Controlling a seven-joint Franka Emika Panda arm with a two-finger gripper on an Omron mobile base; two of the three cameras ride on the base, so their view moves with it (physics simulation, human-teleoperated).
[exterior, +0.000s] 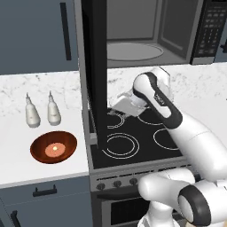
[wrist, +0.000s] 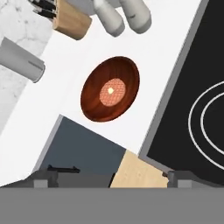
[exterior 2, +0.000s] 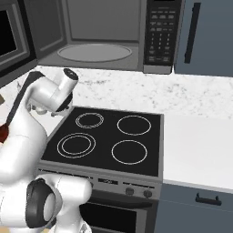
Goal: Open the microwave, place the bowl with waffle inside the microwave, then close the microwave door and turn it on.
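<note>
The microwave [exterior: 146, 31] hangs above the stove with its grey inside and round turntable [exterior 2: 95, 52] exposed. The microwave door [exterior: 95, 66] is swung fully out, edge-on over the stove's left side. On the white counter left of the stove rests the reddish-brown bowl [exterior: 53, 147], upright, with the small pale waffle [exterior: 54, 149] at its centre. In the hand view the bowl [wrist: 110, 89] and waffle [wrist: 112, 91] lie well ahead of my gripper [wrist: 113, 179], which is open and empty. My hand [exterior: 119, 107] hovers over the stove's left rear burner, just right of the door, apart from the bowl.
Two white bottles [exterior: 42, 113] stand behind the bowl, with a knife block [wrist: 72, 19] and a grey cylinder [wrist: 22, 59] further along the counter. The black stovetop [exterior: 137, 137] lies under the arm. The keypad [exterior 2: 159, 34] is on the microwave's right, beside a blue-grey cabinet [exterior 2: 205, 36].
</note>
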